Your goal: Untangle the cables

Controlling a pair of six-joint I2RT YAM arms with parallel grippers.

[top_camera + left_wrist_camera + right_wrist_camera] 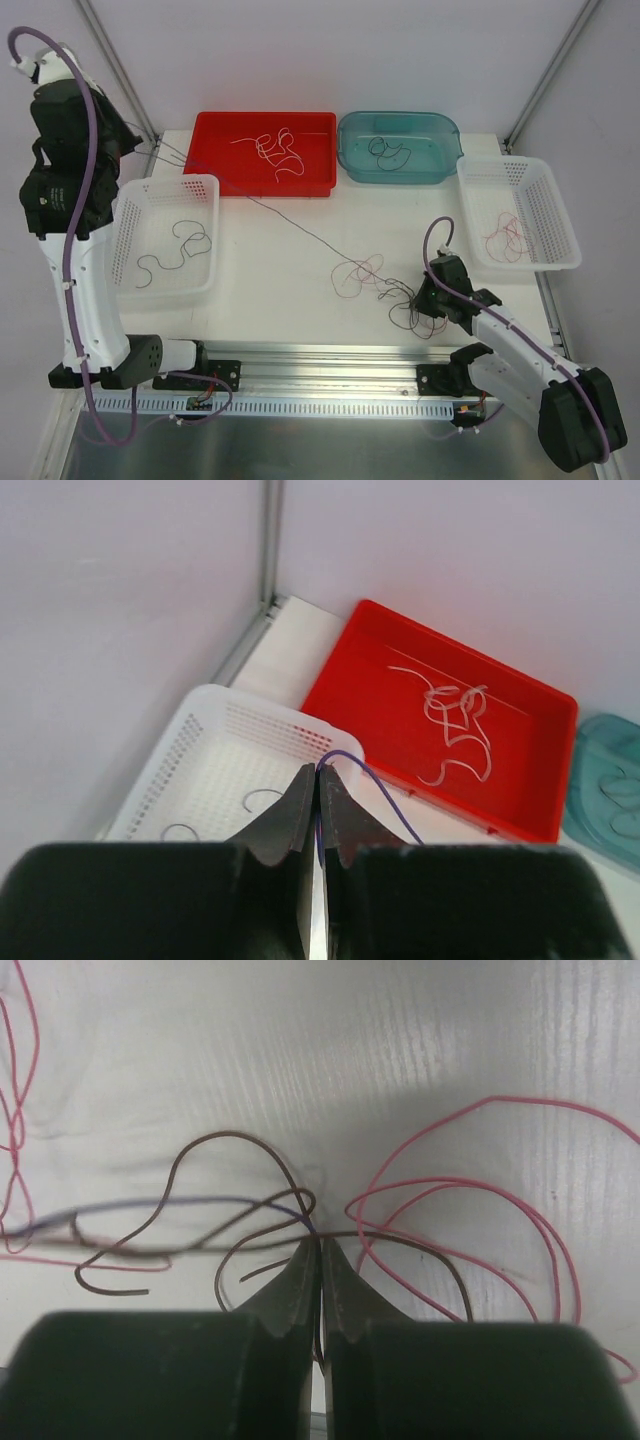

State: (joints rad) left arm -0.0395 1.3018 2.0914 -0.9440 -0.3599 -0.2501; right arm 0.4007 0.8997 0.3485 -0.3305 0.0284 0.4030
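Table [290, 275]; red tray [260, 187] of white cables [278, 150]

open: table [270, 320] near edge | blocking: taut purple cable [290, 221] crossing mid-table, tangle [375, 280]

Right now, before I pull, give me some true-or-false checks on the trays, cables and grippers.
1. The red tray holds a white cable. True.
2. The left gripper is open. False: it is shut on a purple cable.
3. The right basket holds pink cables. True.
4. The tangle lies inside the red tray. False: it lies on the table, where the right gripper is shut on it.
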